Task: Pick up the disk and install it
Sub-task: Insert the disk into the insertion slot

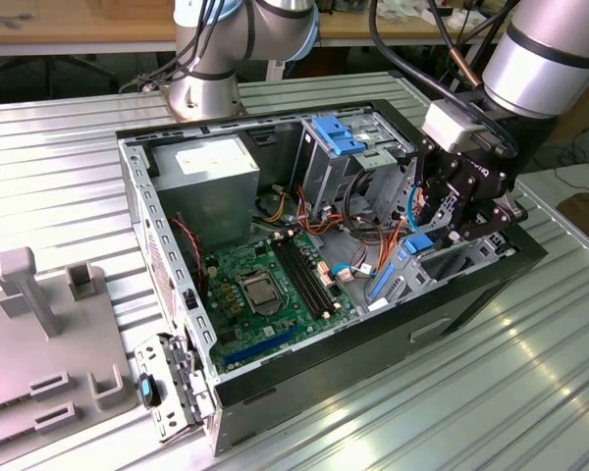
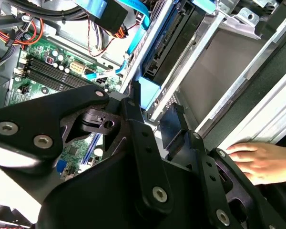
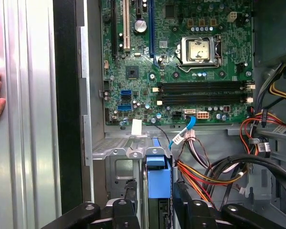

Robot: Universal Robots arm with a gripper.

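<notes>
and here we are, deep in the open black-and-grey computer case (image 1: 167, 255), which lies on the ribbed metal surface (image 1: 422, 412). the black end effector (image 3: 155, 191) is down at the grey sheet-metal drive bay (image 3: 114, 148), on the exterior view's right side of the case. there's the disk (image 3: 158, 177), a flat hard drive edged by a blue plastic frame, standing edge-on in the mouth of that bay. the end effector sits astride the disk's near end. is it clamped tight on the frame or only straddling it? i cannot tell from here.

beyond the bay lies the green circuit board (image 3: 133, 90), and a bundle of orange, red and yellow cables (image 3: 205, 174) runs just beside the slot. in the second wrist view a person's hand (image 2: 257, 160) rests on the surface by the case wall.

now, how will it handle? my read is that it is dense and stiff, heavier than its size suggests, and unkind to knocks. the plastic frame looks smooth, a touch slippery, and may flex under a hard squeeze. the best hold is across the two long blue edges near the end, not on the flat faces. kept square to the bay's rails, it should not bind or snag those cables.
</notes>
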